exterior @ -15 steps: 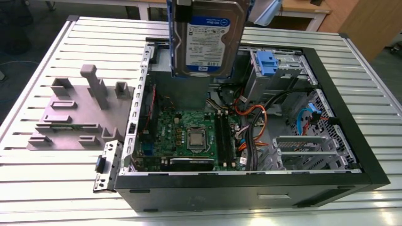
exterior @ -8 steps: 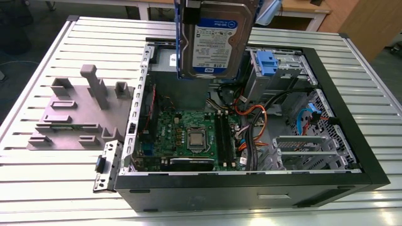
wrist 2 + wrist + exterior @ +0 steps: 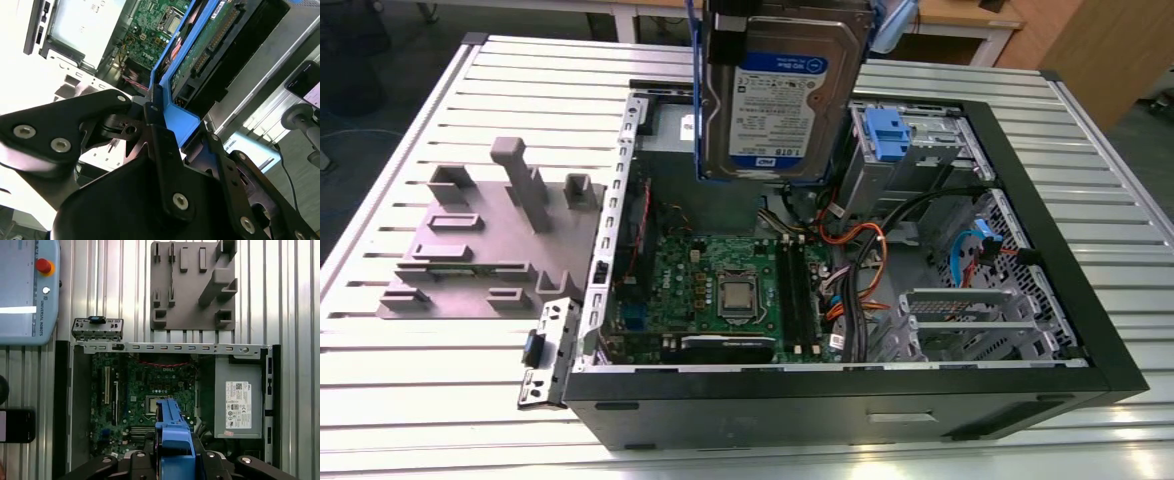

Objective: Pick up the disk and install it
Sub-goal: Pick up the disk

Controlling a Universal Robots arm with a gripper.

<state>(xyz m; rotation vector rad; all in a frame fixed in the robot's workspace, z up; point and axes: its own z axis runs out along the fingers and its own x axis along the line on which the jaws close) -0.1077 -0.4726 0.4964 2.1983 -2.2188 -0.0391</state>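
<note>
My gripper (image 3: 174,118) is clamped on the disk (image 3: 781,90) by its blue edge. It hangs upright in the air over the open computer case (image 3: 854,395) - motherboard (image 3: 680,270) below. Beyond the case, a grey fixture plate (image 3: 467,260) lies on the slatted table (image 3: 400,380).

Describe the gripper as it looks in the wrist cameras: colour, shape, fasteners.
The gripper is matte black: a bulky rounded body with flat, round-ended linkage bars branching to both sides. Silver screw heads sit at the bar ends and pivots; both wrist views show them.
</note>
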